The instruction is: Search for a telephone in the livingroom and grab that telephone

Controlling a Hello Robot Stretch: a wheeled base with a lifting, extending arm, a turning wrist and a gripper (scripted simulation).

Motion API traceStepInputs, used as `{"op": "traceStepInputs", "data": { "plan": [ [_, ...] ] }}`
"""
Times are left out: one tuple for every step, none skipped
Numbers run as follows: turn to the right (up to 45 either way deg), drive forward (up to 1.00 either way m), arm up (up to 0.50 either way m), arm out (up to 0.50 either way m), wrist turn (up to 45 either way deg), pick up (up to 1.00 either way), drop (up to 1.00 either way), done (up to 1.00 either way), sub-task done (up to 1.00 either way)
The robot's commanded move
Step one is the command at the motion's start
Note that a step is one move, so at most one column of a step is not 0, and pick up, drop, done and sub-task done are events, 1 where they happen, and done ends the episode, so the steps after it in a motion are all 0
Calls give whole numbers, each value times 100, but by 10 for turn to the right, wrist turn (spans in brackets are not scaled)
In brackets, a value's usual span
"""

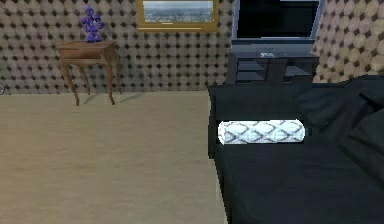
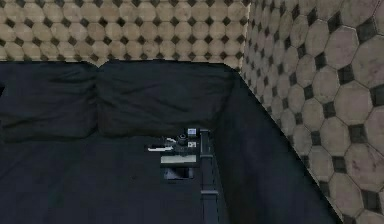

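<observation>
In the arm side view the arm [image 2: 208, 190] rises from the bottom edge over a black sofa [image 2: 110, 100], and the claw [image 2: 160, 150] sits at its far end, just left of 2 small white squares [image 2: 190, 133]. How the claw's fingers are set cannot be told from the pictures. Whether it holds anything cannot be told either, since the sofa's seat lies right behind it. Just below the claw in the picture, and close against the arm's left side, a flat dark rectangular thing [image 2: 180, 172] lies on the seat. It may be the telephone, but it is too small and dark to be sure, and contact with the claw cannot be judged. Beyond the claw are the sofa's back cushions, and to its right is the sofa's armrest, then a wall [image 2: 330, 90] of octagon pattern. The forward view gives no placing against the claw. It has a black sofa [image 1: 300, 165] with 1 patterned bolster [image 1: 265, 132], a television [image 1: 277, 20] on a dark stand [image 1: 272, 68], a framed picture [image 1: 177, 12], and a wooden side table [image 1: 88, 52] bearing a purple ornament [image 1: 92, 22].
</observation>
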Motion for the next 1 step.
{"op": "traceStepInputs", "data": {
  "plan": [
    [0, 0, 0, 0, 240, 0, 0, 0, 0]
  ]
}}
